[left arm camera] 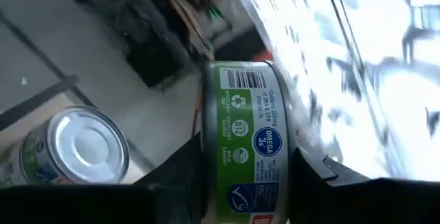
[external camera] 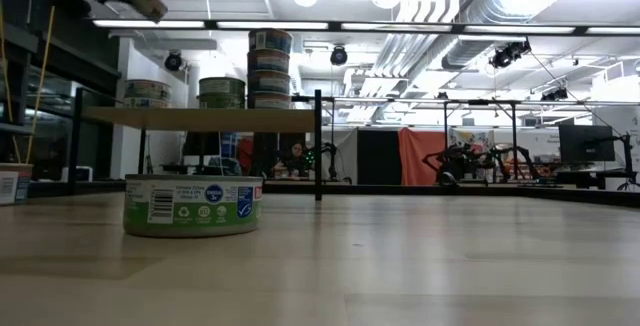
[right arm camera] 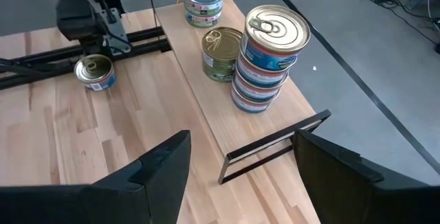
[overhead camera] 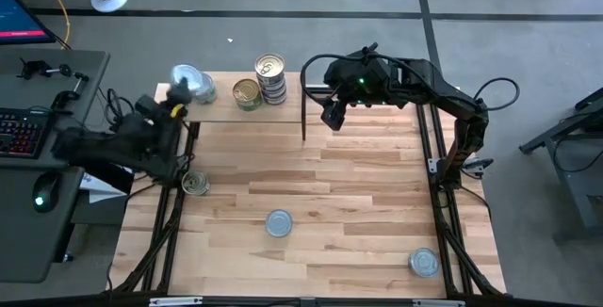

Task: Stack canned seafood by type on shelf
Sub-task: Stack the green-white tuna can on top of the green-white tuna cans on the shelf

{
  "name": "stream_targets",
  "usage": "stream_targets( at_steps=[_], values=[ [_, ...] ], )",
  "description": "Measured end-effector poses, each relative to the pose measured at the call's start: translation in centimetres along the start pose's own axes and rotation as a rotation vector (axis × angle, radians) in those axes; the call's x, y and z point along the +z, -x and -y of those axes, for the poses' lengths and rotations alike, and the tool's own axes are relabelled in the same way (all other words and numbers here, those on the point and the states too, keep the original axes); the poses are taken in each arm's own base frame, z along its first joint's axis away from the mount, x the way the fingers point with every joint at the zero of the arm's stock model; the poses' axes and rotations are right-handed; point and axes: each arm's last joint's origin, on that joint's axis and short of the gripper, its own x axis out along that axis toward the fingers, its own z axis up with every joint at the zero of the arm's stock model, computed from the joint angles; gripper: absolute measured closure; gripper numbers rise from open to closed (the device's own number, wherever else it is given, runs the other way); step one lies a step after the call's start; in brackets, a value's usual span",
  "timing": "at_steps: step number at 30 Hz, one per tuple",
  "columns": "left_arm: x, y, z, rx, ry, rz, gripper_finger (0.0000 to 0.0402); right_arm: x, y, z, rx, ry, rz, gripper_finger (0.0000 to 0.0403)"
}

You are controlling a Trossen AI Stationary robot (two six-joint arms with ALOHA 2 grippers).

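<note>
The shelf (overhead camera: 221,109) stands at the table's far left. On it are a silver-topped tin (right arm camera: 203,1), a gold-topped tin (right arm camera: 221,52) and a stack of tins (right arm camera: 268,59) near its right end. My left gripper (left arm camera: 247,183) is over the shelf's left end and is shut on a green-labelled tin (left arm camera: 251,114), next to the silver-topped tin (left arm camera: 82,148). My right gripper (right arm camera: 237,176) hangs open above the table, just right of the shelf. Three more tins sit on the table (overhead camera: 195,184), (overhead camera: 279,222), (overhead camera: 424,263). My left gripper pinches the green-labelled tin between its two fingers. One finger (left arm camera: 182,172) is at one rim and the other (left arm camera: 313,176) is at the opposite rim, across the tin's short height. The side label (left arm camera: 265,141) faces the camera. In the low view the tin (external camera: 145,4) is lifted clear, above shelf height.
The nearest loose tin (external camera: 193,206) has a green label and sits in front of the shelf in the low view. Black frame rails (overhead camera: 174,222) run along the table's left and right sides. A desk with a keyboard (overhead camera: 24,128) stands left of the table.
</note>
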Motion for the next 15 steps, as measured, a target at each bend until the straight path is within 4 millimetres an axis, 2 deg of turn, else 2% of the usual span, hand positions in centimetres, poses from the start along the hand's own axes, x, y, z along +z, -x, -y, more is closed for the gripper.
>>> stream_targets(
  at_steps=[5,8,12,15],
  values=[
    [-0.7,-2.1,-2.2,0.011,0.242,0.120,0.0282,0.0,0.0,0.0,0.001,-0.012,0.004,0.0155],
    [-2.6,-3.1,-4.3,-0.021,0.419,0.085,0.0282,0.0,0.0,0.0,0.001,-0.009,0.004,0.0155],
    [-4.9,-4.2,-7.1,0.029,0.637,0.055,0.0282,0.0,0.0,0.0,0.001,-0.009,0.005,0.0155],
    [-4.9,-4.4,-7.2,0.034,0.669,0.078,0.0282,0.0,0.0,0.0,0.002,-0.017,0.003,0.0155]
  ],
)
